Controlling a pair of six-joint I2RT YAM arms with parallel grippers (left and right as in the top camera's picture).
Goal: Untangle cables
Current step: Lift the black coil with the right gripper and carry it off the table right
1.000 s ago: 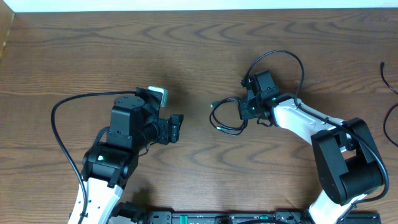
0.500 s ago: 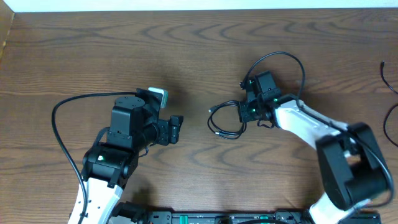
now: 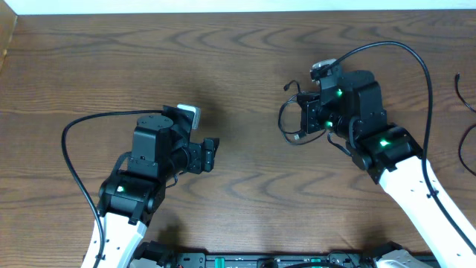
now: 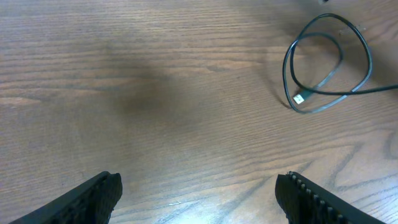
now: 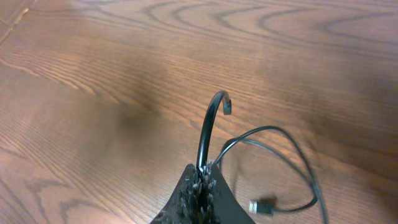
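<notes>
**A:** What are the jaws doing?

**B:** The right gripper (image 5: 202, 182) is pinched tight on the black cable (image 5: 209, 127). A short free end arches up out of the pinch, and the rest falls into a loose loop that ends in a small plug (image 5: 262, 206). The left gripper (image 4: 198, 190) has its jaws spread wide with nothing between them, well above bare wood.

**A:** Where is the cable in the frame?

**B:** In the overhead view it is right of centre in the upper half, hanging off the right gripper in overlapping loops. In the left wrist view it sits in the upper right corner, well apart from those open fingers. I cannot tell whether the lowest loop rests on the table (image 3: 111, 59) or hangs just above it.

**A:** What could go wrong from here?

**B:** I judge the crossing to be the main risk. The loops lie over one another, and only one point of the cord is held. A pull on that strand alone could cinch the crossing into a knot instead of opening it. The plug could also catch inside a loop as the cord slides. The cord is thin and held near the fingertips, so a sharp tug might slip it free.

**A:** And the surface and the room?

**B:** The table is smooth brown wood grain, which probably lets the cord drag rather than stay put. A white strip (image 3: 223, 6) runs along the top edge of the overhead view, and I cannot tell what it is. Nothing more of the room shows.
</notes>
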